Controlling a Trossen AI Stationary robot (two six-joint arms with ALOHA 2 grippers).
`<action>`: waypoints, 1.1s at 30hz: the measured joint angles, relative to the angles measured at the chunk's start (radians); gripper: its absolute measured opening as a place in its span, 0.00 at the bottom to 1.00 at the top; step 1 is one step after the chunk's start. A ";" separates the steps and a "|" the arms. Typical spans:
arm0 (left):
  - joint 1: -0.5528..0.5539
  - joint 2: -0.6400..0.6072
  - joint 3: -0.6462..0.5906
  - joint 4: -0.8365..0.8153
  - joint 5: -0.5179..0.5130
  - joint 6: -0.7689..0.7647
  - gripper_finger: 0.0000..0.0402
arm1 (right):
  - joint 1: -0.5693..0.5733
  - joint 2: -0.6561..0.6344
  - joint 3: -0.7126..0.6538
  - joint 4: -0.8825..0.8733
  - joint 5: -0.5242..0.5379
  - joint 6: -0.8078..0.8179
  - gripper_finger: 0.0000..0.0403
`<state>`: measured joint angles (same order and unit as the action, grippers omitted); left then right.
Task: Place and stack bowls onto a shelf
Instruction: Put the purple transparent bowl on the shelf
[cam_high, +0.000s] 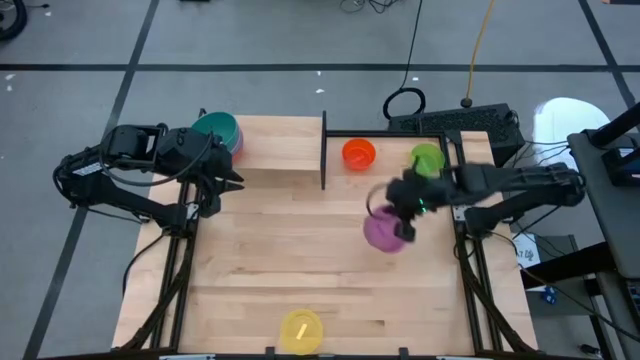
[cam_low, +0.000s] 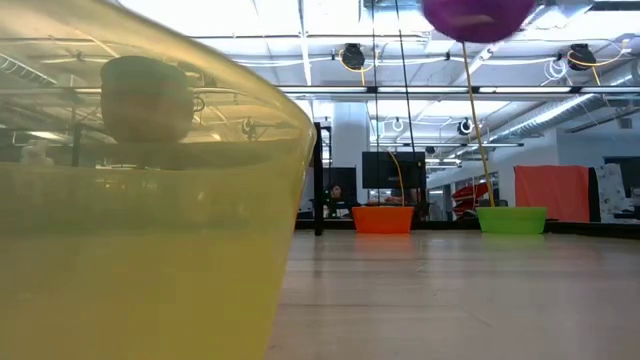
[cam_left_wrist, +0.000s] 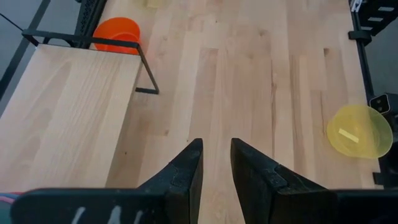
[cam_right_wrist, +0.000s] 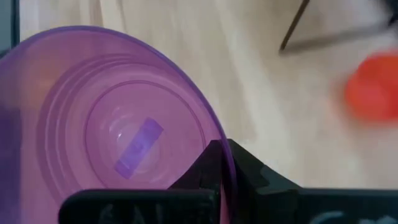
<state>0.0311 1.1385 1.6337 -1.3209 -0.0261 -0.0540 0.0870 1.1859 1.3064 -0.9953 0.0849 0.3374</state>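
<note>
My right gripper (cam_high: 403, 213) is shut on a purple bowl (cam_high: 382, 231), held high above the table's right middle; the low view shows the bowl's underside (cam_low: 478, 14) at the top. The shelf (cam_high: 280, 150), a pale board with a black upright (cam_high: 323, 150), lies at the far middle. An orange bowl (cam_high: 358, 153) and a green bowl (cam_high: 427, 157) stand on the table to its right. A yellow bowl (cam_high: 300, 330) stands at the near edge. A stack of bowls, teal on top (cam_high: 217, 128), is at the far left. My left gripper (cam_left_wrist: 215, 167) hovers empty by the shelf's left end, its fingers slightly apart. My right gripper holds the purple bowl by its rim (cam_right_wrist: 225, 163), on the bowl's far right side. One finger is inside the bowl and one outside. The fingers come slanting down from the table's right. The bowl is lifted clear of the table, mouth up.
Bare tabletop (cam_high: 300, 250) lies between the shelf and the yellow bowl. The yellow bowl fills the left of the low view (cam_low: 130, 220). Black frame posts (cam_high: 470, 250) run along the table's left and right sides. A keyboard (cam_high: 470, 122) lies beyond the far right corner.
</note>
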 joint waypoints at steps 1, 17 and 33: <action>0.000 0.000 0.000 0.000 0.000 0.000 0.22 | -0.028 0.022 0.035 0.009 -0.001 -0.042 0.00; 0.000 0.000 0.000 0.021 0.000 -0.007 0.22 | -0.235 0.295 0.322 0.164 -0.010 -0.379 0.00; 0.000 0.000 0.000 0.213 0.000 0.005 0.22 | -0.333 0.407 0.326 0.488 -0.090 -0.485 0.00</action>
<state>0.0307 1.1389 1.6337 -1.1084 -0.0261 -0.0491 -0.2464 1.5925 1.6321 -0.5075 -0.0046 -0.1479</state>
